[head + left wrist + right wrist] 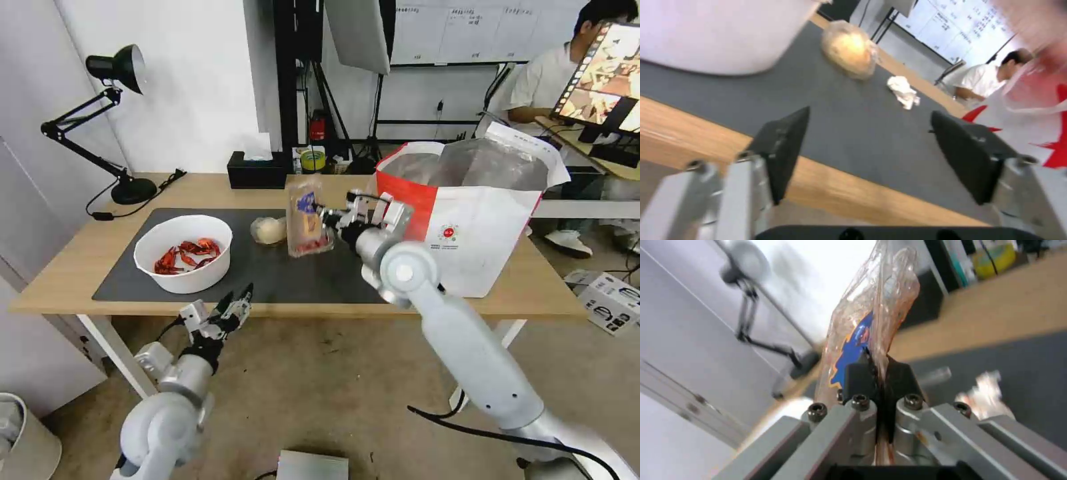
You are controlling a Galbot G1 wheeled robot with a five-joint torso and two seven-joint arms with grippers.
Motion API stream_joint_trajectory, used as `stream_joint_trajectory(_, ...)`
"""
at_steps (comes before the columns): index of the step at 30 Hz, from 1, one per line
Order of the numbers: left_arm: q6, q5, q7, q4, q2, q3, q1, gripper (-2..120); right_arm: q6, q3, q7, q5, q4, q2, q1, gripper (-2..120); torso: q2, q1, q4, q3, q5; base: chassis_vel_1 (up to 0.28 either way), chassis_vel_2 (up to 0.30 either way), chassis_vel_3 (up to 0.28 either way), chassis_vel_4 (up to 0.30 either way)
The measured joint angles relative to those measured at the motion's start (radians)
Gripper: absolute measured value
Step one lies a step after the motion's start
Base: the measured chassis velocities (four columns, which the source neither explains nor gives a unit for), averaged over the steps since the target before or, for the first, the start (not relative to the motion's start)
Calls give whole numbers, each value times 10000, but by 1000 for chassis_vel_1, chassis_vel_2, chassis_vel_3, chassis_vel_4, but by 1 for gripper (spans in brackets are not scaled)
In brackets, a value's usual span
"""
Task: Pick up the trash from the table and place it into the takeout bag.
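My right gripper [328,219] is shut on a clear plastic tray [309,217] with a blue label, holding it upright above the dark mat [300,277], left of the takeout bag [467,220]. In the right wrist view the black fingers [857,375] pinch the tray [876,306] at its edge. The white bowl of crayfish shells [183,252] and the small cup of beige food [269,230] stand on the mat. The crumpled tissue [904,91] lies to the right of the cup [849,50]. My left gripper [237,308] hangs open just in front of the table [67,280], holding nothing.
A black tissue box [257,170], a yellow tape roll [312,160] and a black desk lamp [113,120] stand along the table's back edge. The bag's foil-lined mouth [480,163] is open at the right end. A person sits at a desk behind.
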Motion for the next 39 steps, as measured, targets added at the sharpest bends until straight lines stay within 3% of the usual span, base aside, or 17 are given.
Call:
stream_joint_trajectory(5, -487, 928, 472, 118, -55, -255, 186, 99, 1, 545, 452, 736, 647, -41, 498, 0, 0, -1, 0, 0, 0, 0, 0, 0, 0)
stream_joint_trajectory(11, -898, 1759, 760, 140, -77, -460, 302, 100, 4, 969, 796, 1085, 1001, -87, 814, 0, 0, 0, 0, 0, 1, 0, 0, 0, 0)
stream_joint_trajectory(12, -1160, 2283, 869, 221, -70, -553, 362, 100, 13, 1187, 963, 1180, 1082, -99, 905, 0, 0, 0, 0, 0, 0, 0, 0, 0, 0)
stream_joint_trajectory(25, -2273, 4309, 991, 376, -73, -931, 705, 100, 15, 2491, 1908, 1820, 1712, -573, 768, 0, 0, 0, -1, 0, 1, 0, 0, 0, 0)
stream_joint_trajectory(39, -2442, 4589, 1007, 55, -76, -1027, 1005, 100, -23, 4560, 2583, 2212, 2276, -1562, -145, 0, 0, 0, -2, 0, 2, 0, 0, 0, 0)
